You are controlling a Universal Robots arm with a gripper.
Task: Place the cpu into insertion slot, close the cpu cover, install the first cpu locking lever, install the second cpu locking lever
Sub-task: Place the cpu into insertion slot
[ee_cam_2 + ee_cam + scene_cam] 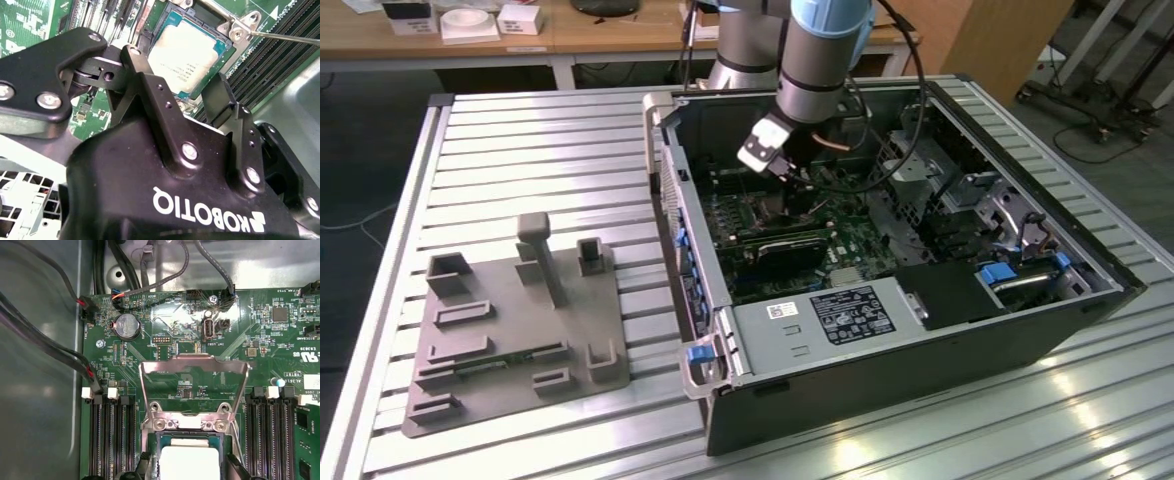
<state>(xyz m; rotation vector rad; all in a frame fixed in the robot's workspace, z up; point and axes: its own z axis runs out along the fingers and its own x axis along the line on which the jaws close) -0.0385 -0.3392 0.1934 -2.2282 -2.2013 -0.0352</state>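
The cpu, a flat square chip with a silvery top, lies flat in the insertion slot on the green motherboard. Its pale top also shows in the second wrist view. The cpu cover, a thin metal frame, stands swung up on its hinge beside the slot. My gripper is open just above the chip, with one black finger on each side and not touching it. In the exterior view the gripper reaches down into the computer case. A thin locking lever juts out past the socket corner.
The open computer case stands on a slatted metal table, its walls close around the arm. Memory slots flank the socket on both sides. Black cables run along the case wall. A grey fixture plate lies at the exterior view's left.
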